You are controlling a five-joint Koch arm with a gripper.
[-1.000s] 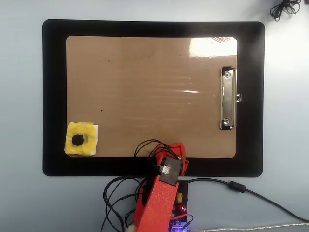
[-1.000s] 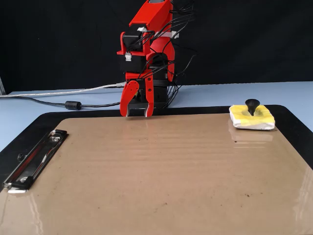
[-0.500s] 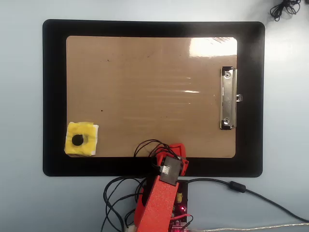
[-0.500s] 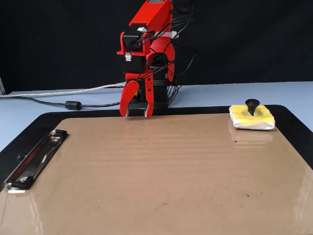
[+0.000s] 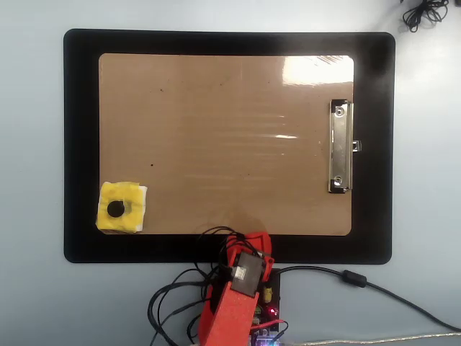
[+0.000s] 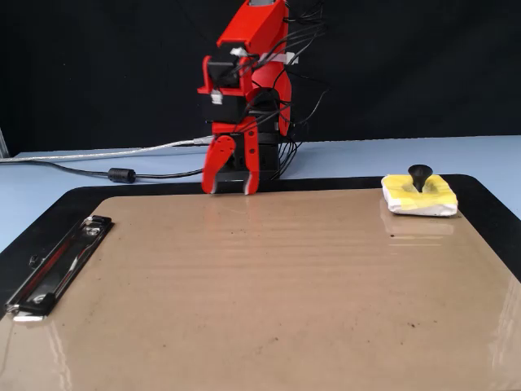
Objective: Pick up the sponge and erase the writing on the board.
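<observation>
The sponge (image 5: 133,209) is a yellow pad with a black knob in its centre. It lies on the bottom left corner of the board (image 5: 223,144) in the overhead view, and at the far right in the fixed view (image 6: 419,198). The tan board (image 6: 260,285) carries a silver clip (image 5: 341,146). No writing shows on it, only a few tiny dark specks. My red gripper (image 6: 230,187) hangs tips-down over the black mat's edge at the board's long side, well apart from the sponge. Its jaws stand slightly apart and empty. In the overhead view the arm covers most of the gripper (image 5: 248,241).
A black mat (image 5: 79,144) frames the board on a pale blue table. Black cables (image 5: 173,295) bunch around the arm's base, one runs off along the table (image 6: 122,173), and a coil (image 5: 425,14) lies at the top right corner.
</observation>
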